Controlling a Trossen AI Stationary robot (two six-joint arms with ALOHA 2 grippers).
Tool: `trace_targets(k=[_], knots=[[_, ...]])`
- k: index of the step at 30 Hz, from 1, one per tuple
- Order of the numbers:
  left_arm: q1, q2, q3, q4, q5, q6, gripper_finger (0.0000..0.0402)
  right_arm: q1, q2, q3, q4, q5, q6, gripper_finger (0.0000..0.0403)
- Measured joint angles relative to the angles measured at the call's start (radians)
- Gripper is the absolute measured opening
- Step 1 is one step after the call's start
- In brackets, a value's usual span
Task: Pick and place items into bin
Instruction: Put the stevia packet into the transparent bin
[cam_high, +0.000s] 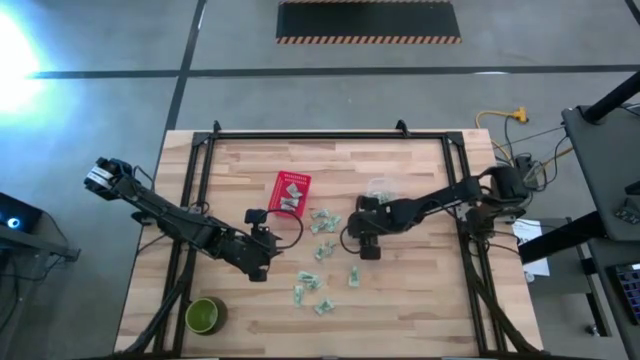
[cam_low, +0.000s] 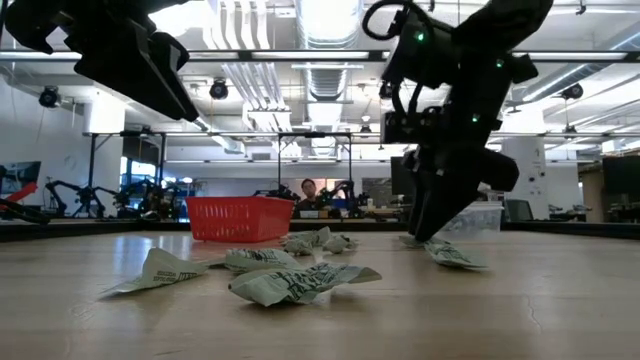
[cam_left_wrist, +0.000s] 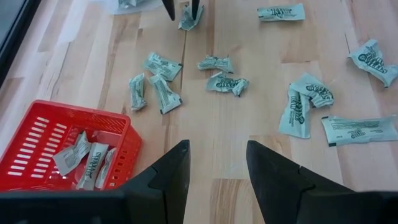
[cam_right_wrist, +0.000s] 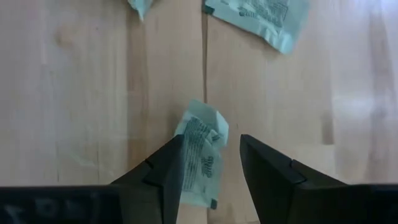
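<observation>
1. The right gripper is down at the table with its fingers spread, and one crumpled packet lies between the tips. The packet leans toward one finger, so the tips should be centred on it before they close.
2. Press low enough to catch the wrapper's raised fold. A flat edge would likely slip out.
3. In the high view, other packets lie scattered from about 10 to 7 o'clock of the right gripper. Lift straight up so they stay undisturbed.
4. The left gripper hovers above bare wood with its fingers apart, holding nothing.
5. The red basket sits at roughly 10 o'clock from the right gripper, with a few packets already inside. Carry high over the clear container's rim before letting go.
</observation>
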Motion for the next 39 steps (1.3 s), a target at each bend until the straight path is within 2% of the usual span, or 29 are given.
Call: trace_targets(k=[3, 10, 21, 33, 39], knots=[[0.000, 0.000, 0.000, 0.000, 0.000, 0.000, 0.0141, -0.013, 0.013, -0.001, 0.002, -0.040, 0.020, 0.0138], [0.000, 0.000, 0.000, 0.000, 0.000, 0.000, 0.0141, -0.013, 0.025, 0.001, 0.002, -0.042, 0.015, 0.0120], [0.000, 0.000, 0.000, 0.000, 0.000, 0.000, 0.0141, -0.013, 0.007, 0.000, -0.001, -0.039, -0.032, 0.0015], [0.000, 0.000, 0.000, -0.001, 0.000, 0.000, 0.0141, -0.013, -0.066, 0.001, -0.013, -0.030, -0.032, 0.0009], [-0.001, 0.000, -0.001, -0.001, 0.000, 0.000, 0.0141, -0.014, -0.170, 0.002, -0.102, 0.073, -0.007, 0.0009]])
